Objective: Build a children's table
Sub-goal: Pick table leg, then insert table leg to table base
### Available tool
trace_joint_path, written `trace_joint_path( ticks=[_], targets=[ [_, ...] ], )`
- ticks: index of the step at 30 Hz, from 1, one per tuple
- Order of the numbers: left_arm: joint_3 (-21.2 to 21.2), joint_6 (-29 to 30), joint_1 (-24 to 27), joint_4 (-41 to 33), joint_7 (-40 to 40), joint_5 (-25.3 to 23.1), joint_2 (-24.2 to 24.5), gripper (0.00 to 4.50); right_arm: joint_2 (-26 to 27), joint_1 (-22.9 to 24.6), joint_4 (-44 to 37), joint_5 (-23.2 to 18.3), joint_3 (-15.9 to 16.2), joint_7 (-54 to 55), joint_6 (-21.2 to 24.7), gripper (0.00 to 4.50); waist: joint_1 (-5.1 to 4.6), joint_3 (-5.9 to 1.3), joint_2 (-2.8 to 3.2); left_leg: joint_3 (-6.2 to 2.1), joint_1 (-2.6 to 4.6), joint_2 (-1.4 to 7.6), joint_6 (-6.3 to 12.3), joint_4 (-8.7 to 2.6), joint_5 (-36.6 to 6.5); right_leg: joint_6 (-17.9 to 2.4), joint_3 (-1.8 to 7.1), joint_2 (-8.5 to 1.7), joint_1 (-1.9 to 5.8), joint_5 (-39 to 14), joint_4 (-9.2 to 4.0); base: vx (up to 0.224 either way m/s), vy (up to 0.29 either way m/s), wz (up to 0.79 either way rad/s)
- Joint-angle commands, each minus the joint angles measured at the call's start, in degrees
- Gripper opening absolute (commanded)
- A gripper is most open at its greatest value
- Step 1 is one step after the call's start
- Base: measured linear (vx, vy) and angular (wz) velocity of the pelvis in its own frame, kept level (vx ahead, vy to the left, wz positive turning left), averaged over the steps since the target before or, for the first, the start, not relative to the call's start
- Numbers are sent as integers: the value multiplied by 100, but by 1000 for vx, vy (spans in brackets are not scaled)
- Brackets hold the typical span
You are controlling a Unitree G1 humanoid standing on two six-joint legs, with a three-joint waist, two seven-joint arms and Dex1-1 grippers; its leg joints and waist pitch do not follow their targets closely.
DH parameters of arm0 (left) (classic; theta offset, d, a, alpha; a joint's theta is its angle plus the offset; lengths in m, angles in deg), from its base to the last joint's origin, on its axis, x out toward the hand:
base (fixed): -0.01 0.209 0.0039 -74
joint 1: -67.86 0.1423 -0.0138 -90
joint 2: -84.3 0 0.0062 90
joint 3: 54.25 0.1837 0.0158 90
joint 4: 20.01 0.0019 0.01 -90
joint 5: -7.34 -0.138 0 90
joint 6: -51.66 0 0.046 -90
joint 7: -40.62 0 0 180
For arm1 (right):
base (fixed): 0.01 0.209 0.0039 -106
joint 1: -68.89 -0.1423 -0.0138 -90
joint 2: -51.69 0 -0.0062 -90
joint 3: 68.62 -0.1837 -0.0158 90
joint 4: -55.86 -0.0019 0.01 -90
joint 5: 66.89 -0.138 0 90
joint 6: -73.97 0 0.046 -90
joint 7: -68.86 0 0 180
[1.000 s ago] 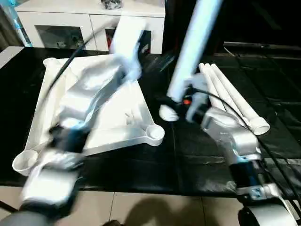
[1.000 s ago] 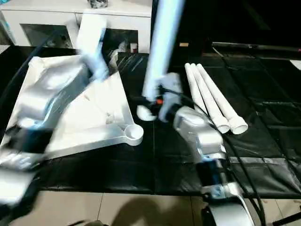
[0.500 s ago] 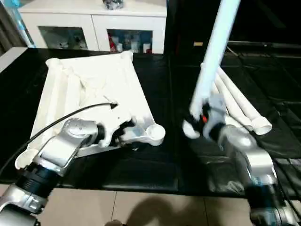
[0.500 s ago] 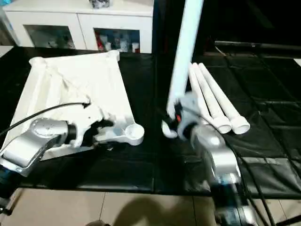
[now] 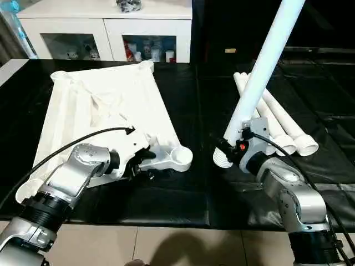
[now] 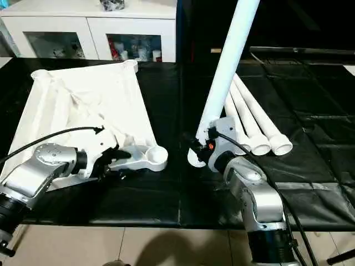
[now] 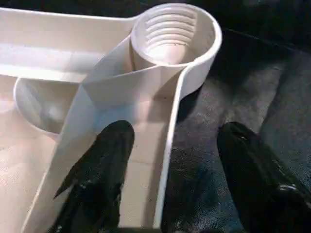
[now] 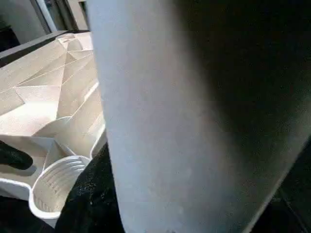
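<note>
Four white tapered plastic legs and one upturned tabletop appear in the head views. Left eye view: the large white rectangular plastic tabletop (image 5: 105,105) lies ribbed side up on the black mat (image 5: 194,188); its near round corner socket (image 5: 180,157) faces the robot; the left pincer (image 5: 145,164) sits at the near rim just beside that socket; the right pincer (image 5: 236,148) is clamped on the thick lower end of one white tapered tubular leg (image 5: 265,66), which stands steeply tilted, its top leaning away and to the right, its round foot just over the mat; three more white tubular legs (image 5: 285,124) lie side by side behind it; a white cabinet with glass doors (image 5: 105,33) stands beyond the mat.

Right eye view: same layout; the held leg's foot is well apart from the socket, with bare mat between; a black cable (image 6: 50,138) arcs over the left forearm.

Left wrist view: two black fingers (image 7: 99,170) straddle the tabletop's upright rim wall, one inside on the ribbed underside, the other outside over the mat; jaws moderately wide, neither pad plainly pressing the wall; the threaded socket (image 7: 170,36) lies just ahead.

Right wrist view: the gripped leg (image 8: 194,121) crosses close before the camera; the socket (image 8: 58,182) and ribs show beyond it.
</note>
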Motion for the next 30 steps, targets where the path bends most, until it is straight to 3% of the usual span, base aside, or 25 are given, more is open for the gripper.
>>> trace_joint_path(
  ticks=[1,2,7,11,18,25,30],
  targets=[
    [-63,-52,-54,65,35,-39,40,270,-61,18,-234,-87,-16,-46,-41,193,-28,-410,71,90,97,-41,-322,-422,-1374,-1034,127,-224,291,-932,-423,0,0,0],
    [-75,-61,-65,94,38,-46,33,257,-82,14,-247,-71,18,-71,-48,193,-28,-412,49,94,95,-39,-314,-421,-1348,-1027,128,-224,292,-943,-427,0,0,0],
    [-136,-135,-101,193,72,-92,0,216,-124,-83,-74,268,235,-137,-615,193,-32,-422,65,93,86,-40,-307,-412,-1249,-1023,125,-228,293,-830,-412,0,0,0],
    [-163,-152,-112,207,106,-102,-17,195,-78,-131,-12,213,184,-99,-511,193,-46,-416,60,93,88,-42,-279,-414,-1258,-1063,125,-223,295,-807,-410,0,0,0],
    [-194,-208,-140,309,139,-110,-64,139,-144,-178,180,328,296,-320,-1084,193,-71,-414,56,92,74,-43,-255,-415,-1277,-1068,124,-229,306,-844,-414,0,0,0],
    [-175,-275,-191,457,226,-198,-99,78,-111,-191,202,-109,169,-700,-798,193,-105,-422,64,89,79,-38,-179,-406,-1265,-1155,120,-227,319,-746,-410,0,0,0],
    [-154,-302,-188,473,319,-187,-116,39,-182,-199,265,-58,207,-775,-899,193,-105,-424,59,91,78,-38,-178,-405,-1218,-1191,118,-225,321,-684,-403,0,0,0]
  ],
)
